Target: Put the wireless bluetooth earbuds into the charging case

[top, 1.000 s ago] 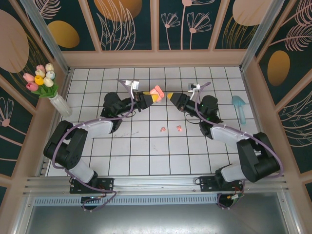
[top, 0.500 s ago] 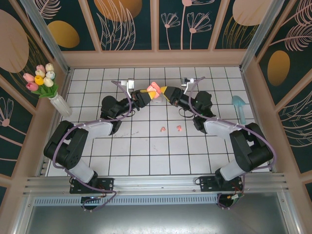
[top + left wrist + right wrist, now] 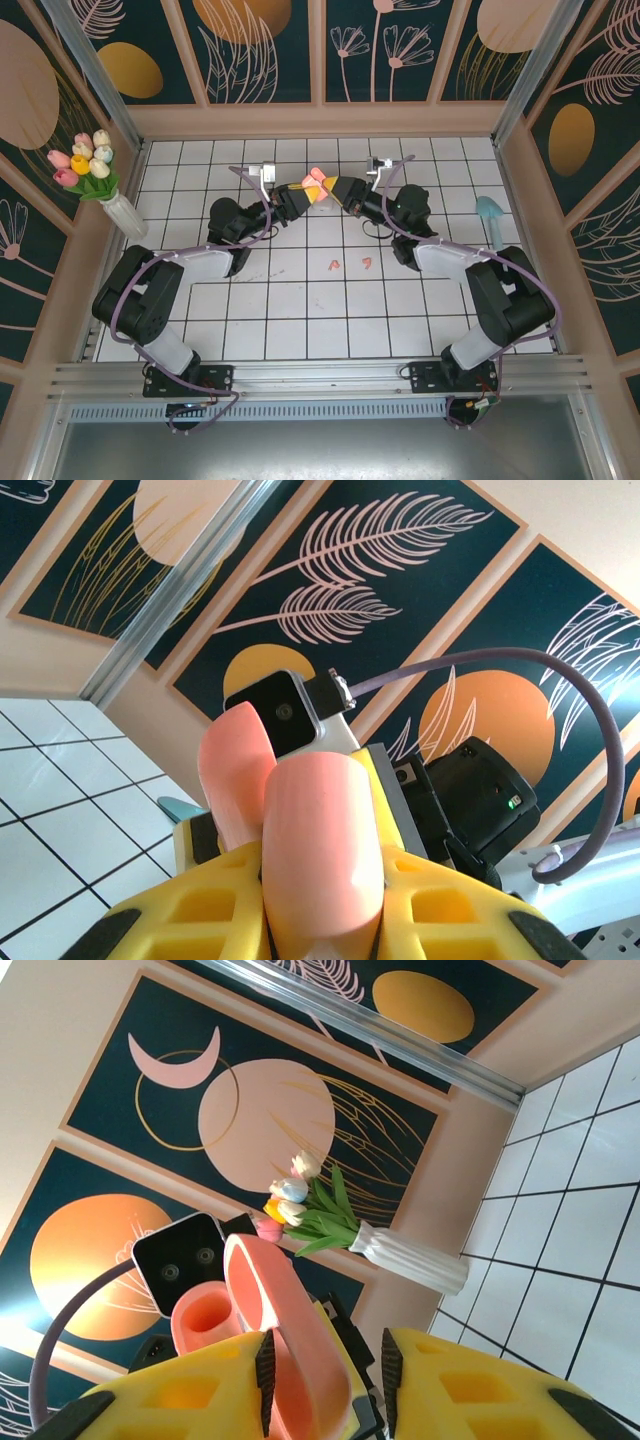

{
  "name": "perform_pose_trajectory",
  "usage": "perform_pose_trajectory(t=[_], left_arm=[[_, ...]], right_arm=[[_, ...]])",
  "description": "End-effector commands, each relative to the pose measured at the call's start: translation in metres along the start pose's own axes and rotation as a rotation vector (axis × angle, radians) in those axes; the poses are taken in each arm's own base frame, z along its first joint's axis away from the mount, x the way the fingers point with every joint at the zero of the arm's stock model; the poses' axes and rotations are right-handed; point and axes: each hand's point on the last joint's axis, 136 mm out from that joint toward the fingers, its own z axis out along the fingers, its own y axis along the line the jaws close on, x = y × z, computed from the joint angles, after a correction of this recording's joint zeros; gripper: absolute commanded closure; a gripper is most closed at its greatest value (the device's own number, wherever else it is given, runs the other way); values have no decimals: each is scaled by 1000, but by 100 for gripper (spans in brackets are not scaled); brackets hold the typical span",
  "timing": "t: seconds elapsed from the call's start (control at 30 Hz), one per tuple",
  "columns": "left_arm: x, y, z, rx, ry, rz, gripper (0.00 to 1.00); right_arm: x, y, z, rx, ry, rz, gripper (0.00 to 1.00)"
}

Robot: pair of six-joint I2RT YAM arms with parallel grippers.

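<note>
**Right arm point(image 3: 450, 262) closes in on charging case point(image 3: 318, 181)**

The right arm has swung left in the past second. Its right gripper point(image 3: 337, 188) now brackets the case's open lid, though whether it is clamped cannot be told. The left gripper point(image 3: 302, 197) is clenched on the case at far centre. Two salmon-pink earbuds point(image 3: 335, 265) point(image 3: 368, 263) lie apart on the tiles point(image 3: 300, 320), nearer.
</note>
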Motion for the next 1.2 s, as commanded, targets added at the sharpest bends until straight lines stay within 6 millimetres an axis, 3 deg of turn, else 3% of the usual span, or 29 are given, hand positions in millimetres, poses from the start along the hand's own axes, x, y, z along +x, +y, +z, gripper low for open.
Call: perform_pose_trajectory(t=[0.0,0.27,0.47,0.6,0.87,1.07,1.17], left_arm=[[-4,-9,2,38,-21,22,100],[-3,-4,2,25,-29,18,99],[-4,-3,3,21,-35,17,91],[-4,-2,2,13,-40,13,77],[-3,2,-1,-15,-54,14,40],[-2,2,-4,-51,-37,40,23],[-2,3,-5,-89,-11,69,20]], right_arm=[[-6,26,7,-91,-3,-47,66],[-5,32,7,-106,5,-51,82],[-5,32,4,-102,1,-53,92],[-8,33,4,-98,-8,-54,97],[-23,28,-1,-43,-36,-73,98],[-38,17,-9,32,-43,-110,97],[-45,11,-13,82,-37,-141,97]])
